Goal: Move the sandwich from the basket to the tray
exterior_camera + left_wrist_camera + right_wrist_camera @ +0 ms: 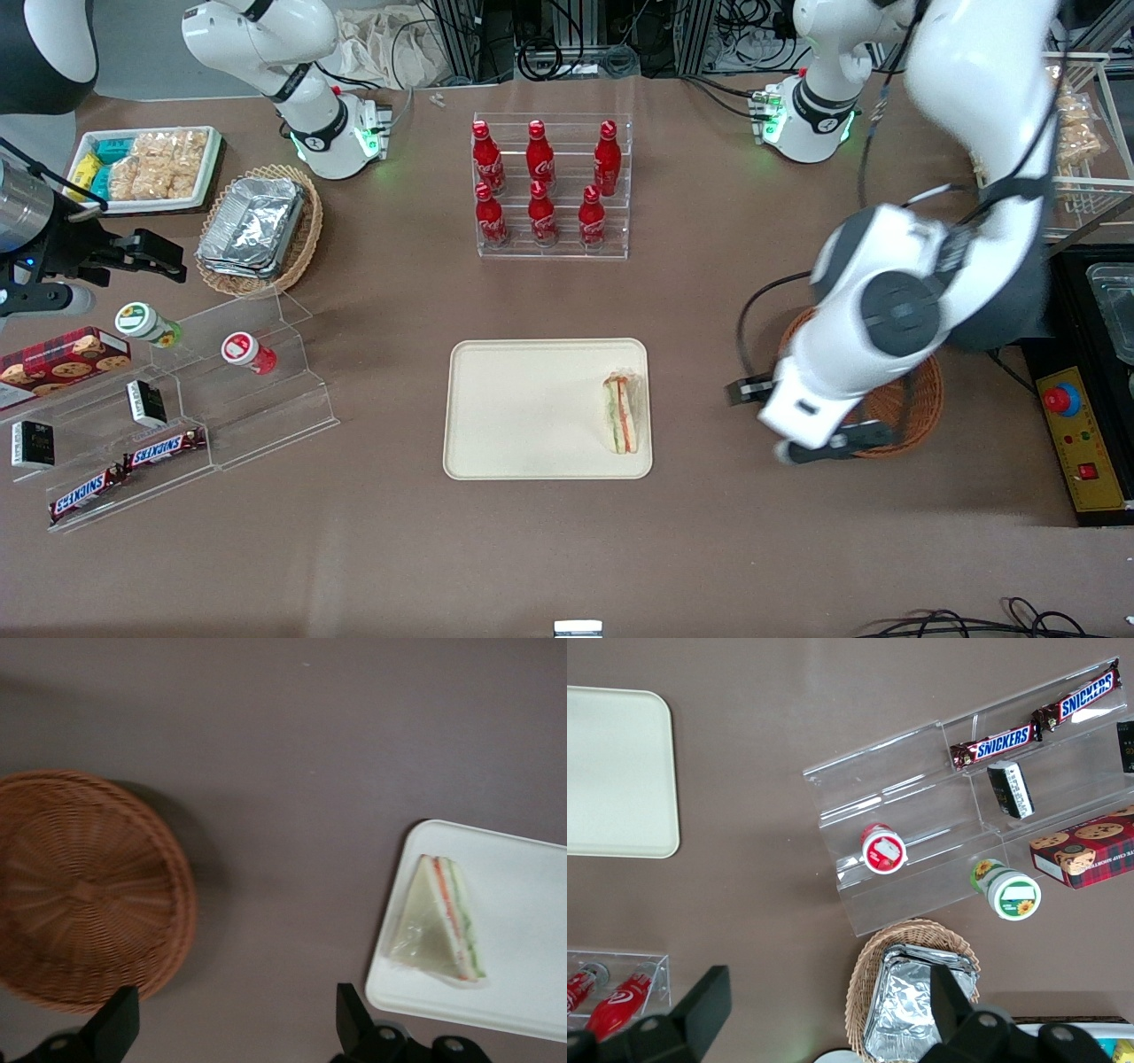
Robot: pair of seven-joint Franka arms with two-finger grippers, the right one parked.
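Note:
The sandwich (622, 413) (440, 921), a wrapped wedge with orange and green layers, lies on the cream tray (523, 408) (523, 904), close to the tray's edge nearest the working arm. The round reddish-brown basket (917, 403) (84, 890) shows nothing inside it; in the front view the arm covers most of it. My gripper (793, 421) (235, 1019) hangs over bare table between basket and tray. It is open, its fingers (120, 1020) wide apart with nothing between them.
A clear rack of red cola bottles (549, 182) stands farther from the front camera than the tray. Toward the parked arm's end are a tan basket of foil trays (257, 226), an acrylic snack stand (177, 416) and a white snack tray (146, 168). A yellow control box (1081, 439) lies beside the basket.

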